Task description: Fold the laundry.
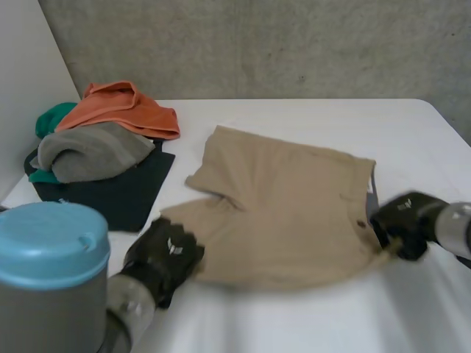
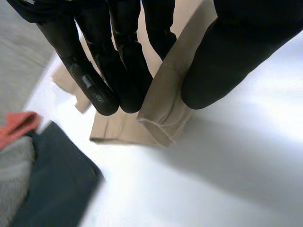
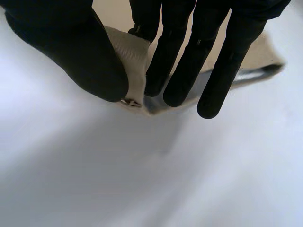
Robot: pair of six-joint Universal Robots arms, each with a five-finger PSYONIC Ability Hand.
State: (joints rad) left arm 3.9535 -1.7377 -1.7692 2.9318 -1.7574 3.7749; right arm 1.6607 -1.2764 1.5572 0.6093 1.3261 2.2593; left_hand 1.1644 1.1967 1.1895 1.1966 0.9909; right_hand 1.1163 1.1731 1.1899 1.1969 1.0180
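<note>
Tan shorts (image 1: 287,206) lie spread across the middle of the white bench (image 1: 294,323), mostly flat, with the two leg ends on the side facing the laundry pile.

The left robot hand (image 1: 163,257) is at the shorts' near corner on the robot's left. In its wrist view the straight fingers (image 2: 118,61) lie on one side of a hemmed edge and the thumb (image 2: 227,61) presses on the other, so the cloth is pinched between them and stands up slightly off the bench.

The right robot hand (image 1: 403,220) is at the shorts' near corner on the robot's right (the end with a small dark button). Its wrist view shows the thumb (image 3: 80,56) and the long fingers (image 3: 189,61) closing on a raised fold of tan fabric, again a pinch, with a grey lining showing just under the fingertips.

Beyond the shorts' left side sits the pile, apart from them: an orange cloth (image 1: 125,110) at the back, a grey cloth (image 1: 92,151) in front of it, a green cloth (image 1: 53,119) at the far edge, and a dark cloth (image 1: 118,191) spread flat beneath, nearest the shorts.
</note>
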